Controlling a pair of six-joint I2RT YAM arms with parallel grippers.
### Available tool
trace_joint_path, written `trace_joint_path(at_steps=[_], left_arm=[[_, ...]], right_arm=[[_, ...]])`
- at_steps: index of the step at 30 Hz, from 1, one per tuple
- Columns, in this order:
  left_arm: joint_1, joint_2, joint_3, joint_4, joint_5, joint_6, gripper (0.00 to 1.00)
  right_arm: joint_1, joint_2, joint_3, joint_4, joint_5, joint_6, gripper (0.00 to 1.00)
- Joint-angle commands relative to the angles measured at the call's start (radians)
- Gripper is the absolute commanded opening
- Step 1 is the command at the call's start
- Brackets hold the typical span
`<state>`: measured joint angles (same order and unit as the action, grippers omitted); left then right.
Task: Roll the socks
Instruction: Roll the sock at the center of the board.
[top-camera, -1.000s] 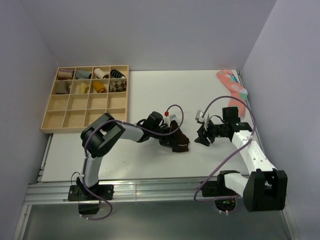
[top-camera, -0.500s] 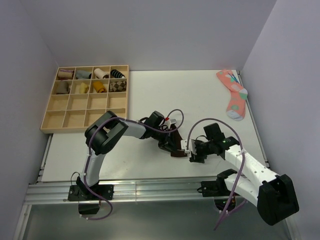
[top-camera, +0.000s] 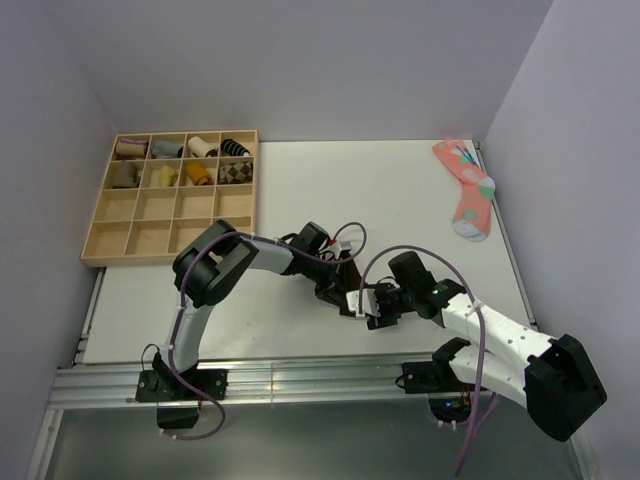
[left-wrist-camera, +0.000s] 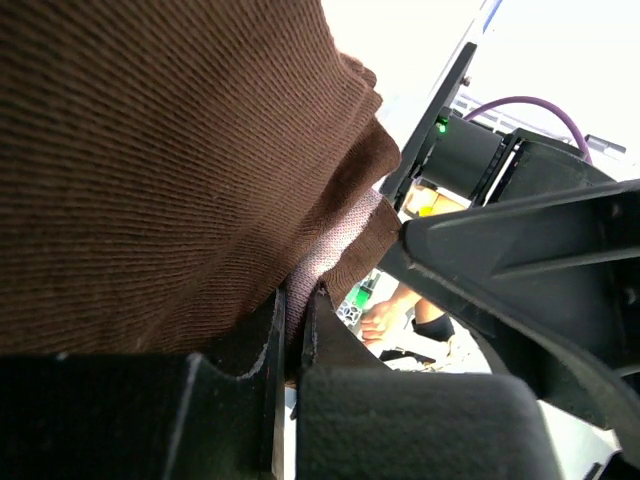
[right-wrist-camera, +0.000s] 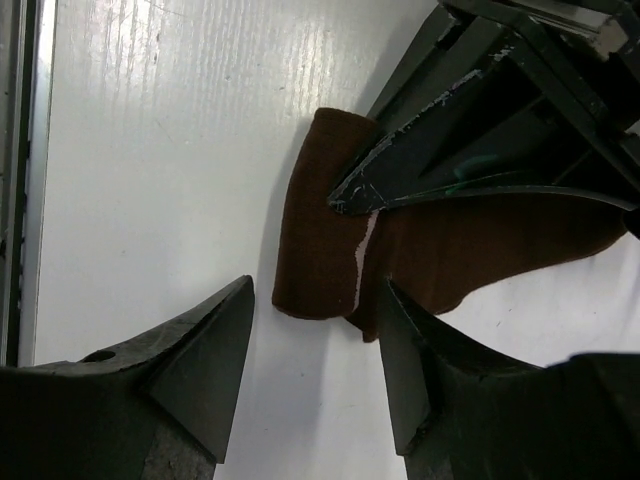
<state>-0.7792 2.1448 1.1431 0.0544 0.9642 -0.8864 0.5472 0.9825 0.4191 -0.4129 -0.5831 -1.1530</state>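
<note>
The dark brown knit sock (top-camera: 349, 297) lies bunched at the middle front of the table, mostly hidden under the two grippers. My left gripper (top-camera: 338, 284) is shut on it; in the left wrist view the jaws (left-wrist-camera: 295, 322) pinch a fold of the sock (left-wrist-camera: 170, 170). My right gripper (top-camera: 371, 306) is open just right of the sock. In the right wrist view its fingers (right-wrist-camera: 315, 290) straddle the sock's near end (right-wrist-camera: 318, 240) without touching it, and the left gripper's fingers (right-wrist-camera: 450, 130) press on the sock from behind. The striped cuff is hidden.
A wooden compartment tray (top-camera: 130, 215) stands at the back left with several small sock bundles in its far rows. A pink dotted sock (top-camera: 466, 190) lies at the far right by the wall. A metal rail (top-camera: 300, 378) runs along the table's front edge.
My right gripper has swung left and nearer, from well right of the sock to right beside it. The left gripper has shifted slightly with the sock in it.
</note>
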Motion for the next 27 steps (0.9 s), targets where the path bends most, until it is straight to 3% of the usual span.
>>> trace_joint_path(at_steps=[1, 12, 15, 19, 22, 27], left_arm=[[0.006, 0.029, 0.015, -0.051, -0.021, 0.001, 0.0], [0.014, 0.035, 0.015, -0.051, -0.013, 0.003, 0.0], [0.015, 0.032, 0.018, -0.082, -0.01, 0.01, 0.0], [0.015, 0.007, -0.006, -0.062, -0.008, 0.004, 0.01], [0.017, -0.026, -0.048, 0.01, -0.016, -0.029, 0.1], [0.02, -0.129, -0.107, 0.088, -0.18, -0.049, 0.31]], right_arm=[[0.048, -0.015, -0.026, 0.085, 0.051, 0.041, 0.59], [0.126, 0.064, -0.072, 0.195, 0.124, 0.073, 0.56], [0.132, 0.087, -0.066, 0.218, 0.134, 0.09, 0.48], [0.134, 0.145, -0.025, 0.214, 0.143, 0.121, 0.3], [0.134, 0.166, -0.002, 0.189, 0.132, 0.137, 0.17], [0.131, 0.218, 0.067, 0.096, 0.094, 0.167, 0.13]])
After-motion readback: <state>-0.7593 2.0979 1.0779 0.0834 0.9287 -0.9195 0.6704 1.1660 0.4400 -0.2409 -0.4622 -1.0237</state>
